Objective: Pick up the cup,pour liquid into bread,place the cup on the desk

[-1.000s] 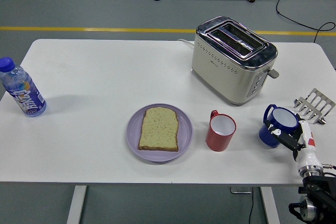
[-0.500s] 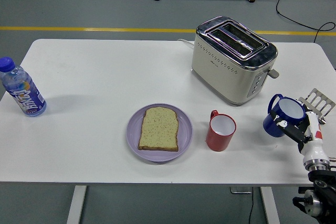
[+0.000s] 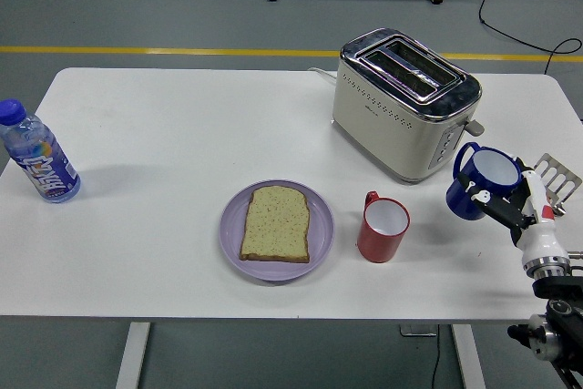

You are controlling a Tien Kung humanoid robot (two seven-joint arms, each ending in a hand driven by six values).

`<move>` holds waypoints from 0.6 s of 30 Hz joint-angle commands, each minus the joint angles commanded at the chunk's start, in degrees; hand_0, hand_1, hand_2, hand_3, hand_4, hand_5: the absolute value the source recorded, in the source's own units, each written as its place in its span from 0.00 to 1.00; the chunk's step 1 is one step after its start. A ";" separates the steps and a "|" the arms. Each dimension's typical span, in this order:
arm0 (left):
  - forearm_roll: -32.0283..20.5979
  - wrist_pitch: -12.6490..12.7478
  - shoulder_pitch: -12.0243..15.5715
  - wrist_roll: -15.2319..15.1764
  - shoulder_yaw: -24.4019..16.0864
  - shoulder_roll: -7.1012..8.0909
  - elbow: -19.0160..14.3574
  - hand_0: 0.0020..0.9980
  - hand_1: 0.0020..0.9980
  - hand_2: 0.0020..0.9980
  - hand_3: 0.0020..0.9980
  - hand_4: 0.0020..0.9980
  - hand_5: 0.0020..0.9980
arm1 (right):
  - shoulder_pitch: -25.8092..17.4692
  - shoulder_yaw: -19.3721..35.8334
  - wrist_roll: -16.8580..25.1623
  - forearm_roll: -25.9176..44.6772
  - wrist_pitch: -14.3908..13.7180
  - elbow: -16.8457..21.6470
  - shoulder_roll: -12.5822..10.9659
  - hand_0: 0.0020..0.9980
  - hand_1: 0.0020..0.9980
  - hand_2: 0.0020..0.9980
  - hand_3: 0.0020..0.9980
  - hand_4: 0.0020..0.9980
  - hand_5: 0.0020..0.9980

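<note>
Head view: my right hand point(image 3: 512, 207) grips the blue cup point(image 3: 483, 182) at right of frame, tilted, beside the toaster point(image 3: 404, 102). Bread point(image 3: 276, 223) sits on the purple plate point(image 3: 321, 225) at center, red mug point(image 3: 383, 228) just right of it.

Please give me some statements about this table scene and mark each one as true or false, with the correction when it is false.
1. The robot's right hand grasps the dark blue mug with white inside. True.
2. The slice of toasted bread sits inside the cream and chrome toaster. False: it lies on the round lilac plate.
3. The red mug with white inside stands upright to the right of the plate. True.
4. The clear plastic water bottle with blue cap is next to the toaster. False: it stands near the table's left edge.
5. The red mug lies tipped on its side. False: it is upright.
</note>
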 joint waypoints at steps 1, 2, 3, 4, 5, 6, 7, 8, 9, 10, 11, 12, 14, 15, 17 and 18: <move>-0.04 -0.01 -0.01 -0.01 0.03 0.01 0.00 0.69 0.76 0.77 0.61 0.40 1.00 | -0.01 0.03 -0.12 -0.05 -0.03 0.14 0.00 0.42 0.40 0.52 0.52 0.77 0.02; -0.16 -0.01 -0.03 -0.05 0.10 0.02 0.00 0.69 0.76 0.77 0.61 0.40 1.00 | -0.04 0.17 -0.79 -0.41 -0.20 0.80 -0.04 0.42 0.40 0.52 0.52 0.77 0.02; -0.31 -0.01 -0.07 -0.09 0.18 0.03 0.00 0.69 0.76 0.77 0.61 0.40 1.00 | -0.08 0.39 -1.67 -0.89 -0.36 1.59 -0.09 0.42 0.40 0.52 0.52 0.77 0.02; -0.38 -0.01 -0.08 -0.10 0.22 0.04 0.00 0.69 0.76 0.77 0.61 0.40 1.00 | -0.10 0.50 -2.13 -1.13 -0.43 2.00 -0.11 0.42 0.40 0.52 0.52 0.77 0.02; -0.43 -0.01 -0.09 -0.12 0.26 0.05 0.00 0.69 0.76 0.77 0.61 0.40 1.00 | -0.13 0.60 -2.51 -1.25 -0.52 2.28 -0.12 0.42 0.40 0.52 0.52 0.77 0.02; -0.55 -0.03 -0.10 -0.16 0.35 0.08 -0.01 0.69 0.76 0.77 0.61 0.40 1.00 | -0.20 0.87 -3.76 -1.47 -0.78 3.01 -0.16 0.43 0.41 0.52 0.52 0.75 0.00; -0.65 -0.02 -0.11 -0.20 0.37 0.09 0.00 0.69 0.76 0.77 0.61 0.40 1.00 | -0.28 1.27 -4.61 -1.57 -0.82 3.77 -0.21 0.43 0.41 0.52 0.52 0.75 0.00; -0.67 -0.02 -0.12 -0.21 0.38 0.09 0.00 0.69 0.76 0.77 0.61 0.40 1.00 | -0.30 1.38 -4.85 -1.60 -0.83 3.99 -0.23 0.43 0.41 0.52 0.52 0.75 0.00; -0.69 -0.01 -0.12 -0.22 0.38 0.09 0.00 0.69 0.76 0.77 0.61 0.40 1.00 | -0.33 1.55 -5.13 -1.87 -0.86 4.36 -0.29 0.43 0.41 0.52 0.52 0.75 0.00; -0.73 -0.01 -0.11 -0.23 0.40 0.10 -0.01 0.69 0.76 0.77 0.61 0.40 1.00 | -0.36 1.72 -5.45 -2.21 -0.89 4.80 -0.39 0.43 0.41 0.52 0.52 0.75 0.00; -0.79 -0.02 -0.11 -0.25 0.46 0.12 -0.01 0.69 0.76 0.77 0.61 0.40 1.00 | -0.38 1.87 -5.82 -2.58 -0.92 5.28 -0.50 0.43 0.41 0.52 0.52 0.75 0.00; -0.82 -0.03 -0.11 -0.26 0.49 0.12 -0.02 0.69 0.76 0.77 0.61 0.40 1.00 | -0.39 1.94 -5.99 -2.74 -0.93 5.50 -0.55 0.43 0.41 0.52 0.52 0.76 0.00; -0.90 0.01 -0.15 -0.29 0.50 0.15 -0.02 0.69 0.76 0.77 0.61 0.40 1.00 | -0.42 2.12 -7.15 -3.33 -0.93 6.78 -0.83 0.43 0.41 0.52 0.52 0.76 0.00; -0.92 0.01 -0.16 -0.29 0.51 0.17 -0.02 0.69 0.76 0.77 0.61 0.40 1.00 | -0.42 2.16 -7.83 -3.48 -0.97 7.40 -0.95 0.43 0.41 0.52 0.52 0.76 0.00; -0.91 0.02 -0.19 -0.29 0.52 0.19 -0.02 0.69 0.76 0.77 0.61 0.40 1.00 | -0.33 2.19 -8.74 -3.84 -0.72 8.33 -1.13 0.43 0.41 0.52 0.52 0.76 0.00; -0.91 0.03 -0.20 -0.29 0.51 0.20 -0.02 0.69 0.76 0.77 0.61 0.40 1.00 | -0.23 2.17 -9.03 -4.19 -0.61 8.72 -1.23 0.44 0.41 0.53 0.52 0.75 0.00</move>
